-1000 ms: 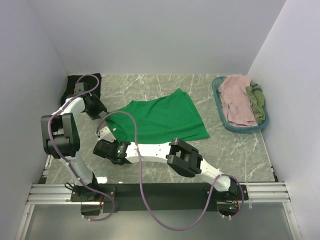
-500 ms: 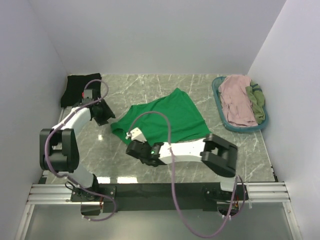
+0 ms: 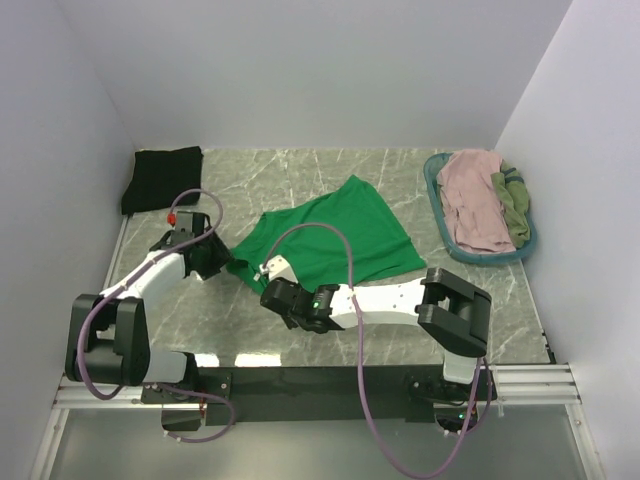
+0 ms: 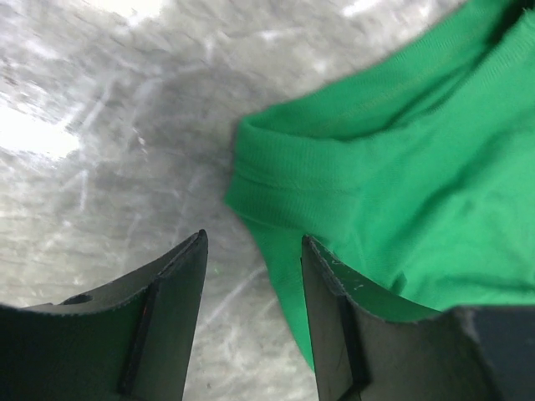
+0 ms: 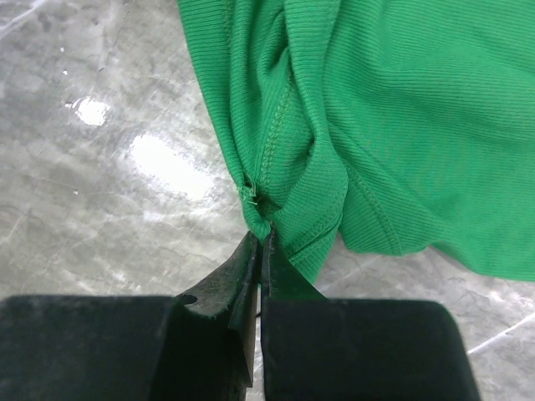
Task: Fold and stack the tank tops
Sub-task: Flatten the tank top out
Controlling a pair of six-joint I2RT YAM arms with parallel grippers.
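The right fingers (image 5: pixel 241 280), nearest, are pinched shut on a bunched, stitched edge of the bright green tank top (image 5: pixel 401 109), which lies spread in the middle of the tabletop (image 3: pixel 480 300). The left fingers (image 4: pixel 171 292) stand partly open at the top's left edge and hold nothing. Farther back, a black tank top (image 3: pixel 161 178) lies in the far left corner. The teal basket (image 3: pixel 433 190) at the far right holds a dusty pink top (image 3: pixel 472 200) and an olive top (image 3: pixel 512 205).

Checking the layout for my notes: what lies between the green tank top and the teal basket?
Only bare marble tabletop; the green tank top and the teal basket lie apart, seen in the top view.
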